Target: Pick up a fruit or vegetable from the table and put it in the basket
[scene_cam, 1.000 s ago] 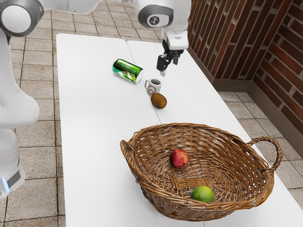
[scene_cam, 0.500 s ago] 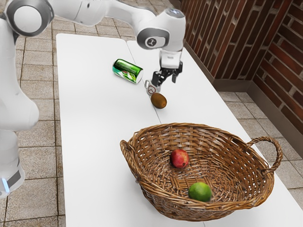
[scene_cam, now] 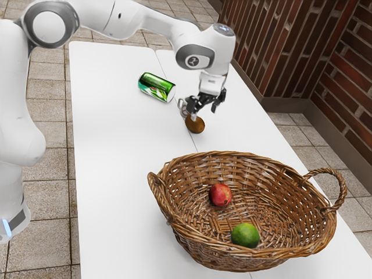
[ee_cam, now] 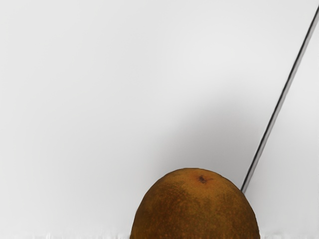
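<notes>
I've got a white tabletop (scene_cam: 116, 174): green can (scene_cam: 156, 87) lying nearest its far edge, then mug (scene_cam: 182, 108), kiwi (scene_cam: 198, 126). Wicker basket (scene_cam: 200, 250) sits farthest from that edge.

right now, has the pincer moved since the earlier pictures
Yes: in the exterior view the pincer has come closer to the brown fruit and nearer the basket's rim.

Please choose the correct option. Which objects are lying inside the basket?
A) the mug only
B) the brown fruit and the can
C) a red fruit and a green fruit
C: the red fruit and the green fruit lie within the wicker basket.
</notes>
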